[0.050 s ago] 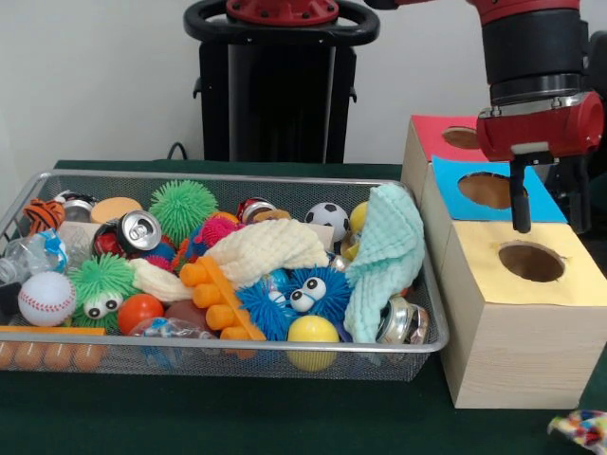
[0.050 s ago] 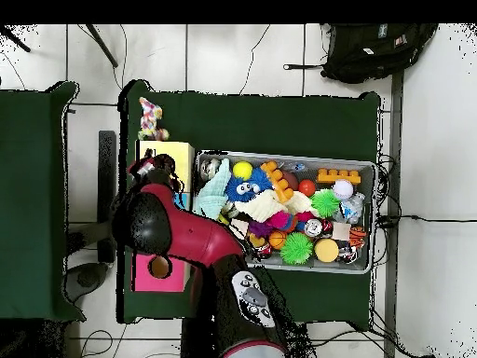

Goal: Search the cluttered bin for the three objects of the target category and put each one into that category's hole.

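Observation:
A wire mesh bin (image 1: pixel 28 190) holds a heap of mixed items: a baseball (image 1: pixel 45 298), a soccer ball (image 1: pixel 327 218), a yellow ball (image 1: pixel 313 332), drink cans (image 1: pixel 133 232) (image 1: pixel 403 320), a mint cloth (image 1: pixel 389 256), a cream cloth (image 1: pixel 270 251) and fuzzy toys with eyes (image 1: pixel 303 294). Right of the bin stands a wooden box with a red hole (image 1: pixel 462 137), a blue hole (image 1: pixel 486 190) and a yellow hole (image 1: pixel 531 262). My gripper (image 1: pixel 548 216) hangs open and empty over the box, between the blue and yellow holes. From overhead the gripper (image 2: pixel 154 170) covers the box's middle.
A green spiky ball (image 1: pixel 182 209), an orange toy (image 1: pixel 216 299) and a row of orange balls (image 1: pixel 43 355) also fill the bin (image 2: pixel 373 214). A colourful soft object (image 1: pixel 583 427) lies on the green table beside the box. On the floor sits a black backpack (image 2: pixel 373 47).

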`<state>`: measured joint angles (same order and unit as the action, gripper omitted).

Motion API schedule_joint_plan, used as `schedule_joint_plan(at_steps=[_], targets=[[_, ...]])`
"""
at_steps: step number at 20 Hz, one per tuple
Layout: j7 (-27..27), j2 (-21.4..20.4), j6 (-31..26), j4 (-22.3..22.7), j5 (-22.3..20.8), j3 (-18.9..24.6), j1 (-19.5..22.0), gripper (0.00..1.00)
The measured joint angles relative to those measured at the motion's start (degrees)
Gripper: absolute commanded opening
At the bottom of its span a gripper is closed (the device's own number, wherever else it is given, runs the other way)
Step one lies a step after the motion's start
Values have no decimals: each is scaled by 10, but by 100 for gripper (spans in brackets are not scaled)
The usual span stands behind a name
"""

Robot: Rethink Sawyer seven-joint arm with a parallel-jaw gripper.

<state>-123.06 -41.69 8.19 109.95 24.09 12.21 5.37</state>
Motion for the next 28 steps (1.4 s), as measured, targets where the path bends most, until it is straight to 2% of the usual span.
schedule_joint_plan(at_steps=[7, 13, 14, 21, 28], targets=[[0, 0, 0, 4, 0, 7, -1, 100], [0, 35, 0, -4, 11, 2, -18, 100], [0, 45, 1, -9, 14, -2, -29, 0], [0, 54, 2, -18, 22, -33, -52, 0], [0, 56, 2, -19, 25, -42, -54, 0]])
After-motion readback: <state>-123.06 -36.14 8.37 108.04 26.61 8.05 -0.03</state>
